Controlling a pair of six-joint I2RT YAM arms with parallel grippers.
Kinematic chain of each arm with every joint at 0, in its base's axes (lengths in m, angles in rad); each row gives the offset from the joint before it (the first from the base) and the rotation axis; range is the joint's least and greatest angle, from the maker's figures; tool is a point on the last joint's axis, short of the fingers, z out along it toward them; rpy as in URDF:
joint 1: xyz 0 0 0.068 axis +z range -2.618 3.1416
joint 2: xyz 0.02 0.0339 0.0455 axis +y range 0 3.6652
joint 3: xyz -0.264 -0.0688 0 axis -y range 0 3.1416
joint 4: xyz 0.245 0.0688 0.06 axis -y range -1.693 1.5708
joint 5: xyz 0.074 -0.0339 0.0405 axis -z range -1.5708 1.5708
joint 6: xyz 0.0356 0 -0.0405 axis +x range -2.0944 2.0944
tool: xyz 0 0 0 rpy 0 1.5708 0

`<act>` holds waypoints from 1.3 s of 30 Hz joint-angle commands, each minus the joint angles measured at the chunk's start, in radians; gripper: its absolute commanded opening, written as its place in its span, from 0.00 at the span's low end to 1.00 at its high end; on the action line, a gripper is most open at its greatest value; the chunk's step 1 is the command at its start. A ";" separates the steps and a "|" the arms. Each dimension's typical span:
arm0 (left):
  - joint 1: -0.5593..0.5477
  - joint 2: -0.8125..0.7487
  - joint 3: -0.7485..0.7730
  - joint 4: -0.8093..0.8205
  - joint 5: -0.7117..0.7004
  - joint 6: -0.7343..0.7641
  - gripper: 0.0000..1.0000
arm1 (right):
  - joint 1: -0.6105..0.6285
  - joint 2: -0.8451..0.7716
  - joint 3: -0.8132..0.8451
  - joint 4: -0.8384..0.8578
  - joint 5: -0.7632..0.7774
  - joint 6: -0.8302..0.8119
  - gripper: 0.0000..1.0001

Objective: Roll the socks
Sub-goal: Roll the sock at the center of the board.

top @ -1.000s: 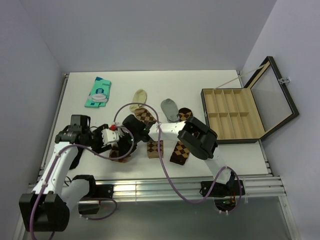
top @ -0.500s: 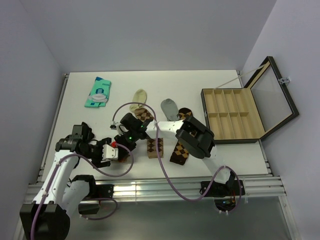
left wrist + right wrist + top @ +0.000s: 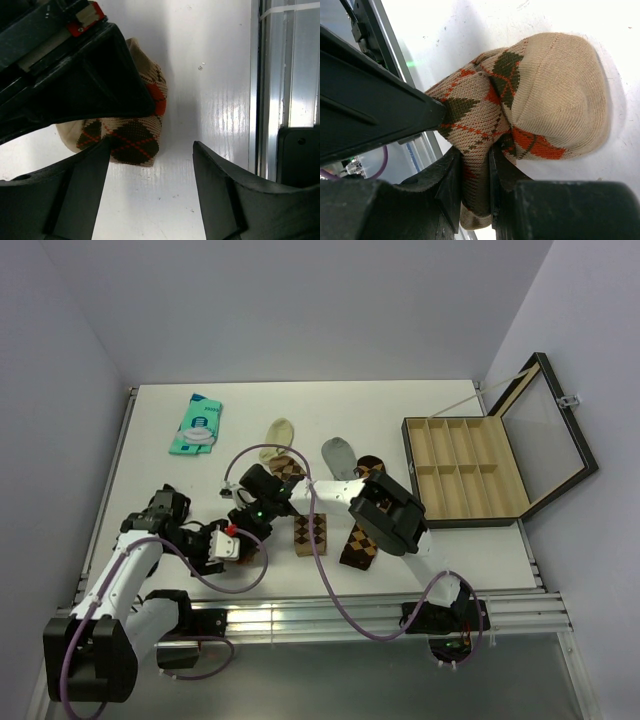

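Note:
The sock with red-orange diamonds (image 3: 545, 100) lies bunched into a bundle on the white table near the front edge. My right gripper (image 3: 475, 185) is shut on a fold of it, and in the top view it (image 3: 248, 530) hides most of the bundle. My left gripper (image 3: 150, 200) is open and empty, its fingers either side of bare table just short of the bundle (image 3: 130, 142); in the top view it (image 3: 234, 548) sits left of the right gripper. The tan sock with dark brown diamonds (image 3: 308, 533) and the dark brown sock (image 3: 358, 542) lie flat to the right.
A teal packet (image 3: 197, 425) lies at the back left. An open wooden box with compartments (image 3: 465, 472) stands at the right, lid raised. Cream (image 3: 278, 433) and grey (image 3: 340, 453) sock toes lie behind the grippers. A metal rail (image 3: 287, 75) runs along the near edge.
My left gripper has come lower and toward the near edge, beside the bundle, and now stands open. My right gripper has stayed shut on the red-orange sock.

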 commanded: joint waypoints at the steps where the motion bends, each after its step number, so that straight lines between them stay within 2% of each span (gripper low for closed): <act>1: -0.013 0.009 -0.012 0.039 0.027 0.032 0.71 | 0.008 0.134 -0.059 -0.232 0.143 -0.043 0.03; 11: -0.023 0.076 -0.035 0.113 -0.004 0.049 0.68 | 0.002 0.140 -0.043 -0.241 0.134 -0.052 0.03; 17: -0.030 0.137 -0.017 0.157 0.001 0.026 0.63 | -0.006 0.141 -0.040 -0.247 0.134 -0.062 0.03; 25: -0.031 0.306 0.090 0.136 0.012 -0.042 0.42 | -0.006 0.130 -0.051 -0.238 0.147 -0.069 0.06; 26: -0.031 0.326 0.121 0.111 0.019 -0.040 0.36 | -0.006 0.127 -0.057 -0.235 0.150 -0.067 0.07; 28: -0.031 0.383 0.159 0.082 0.018 -0.039 0.32 | -0.004 0.118 -0.066 -0.215 0.159 -0.053 0.17; 29: -0.031 0.397 0.169 0.061 0.016 -0.035 0.25 | -0.004 0.109 -0.072 -0.206 0.163 -0.047 0.20; 33: -0.031 0.478 0.206 0.036 -0.001 -0.046 0.11 | -0.006 0.030 -0.147 -0.137 0.214 0.002 0.42; 35: -0.031 0.506 0.235 0.021 -0.001 -0.049 0.03 | -0.009 -0.004 -0.181 -0.084 0.246 0.022 0.46; 36: -0.031 0.533 0.244 0.010 0.001 -0.060 0.01 | -0.010 -0.027 -0.219 -0.065 0.283 0.048 0.50; 39: -0.031 0.575 0.285 -0.013 -0.001 -0.068 0.00 | -0.024 -0.118 -0.310 0.021 0.330 0.088 0.55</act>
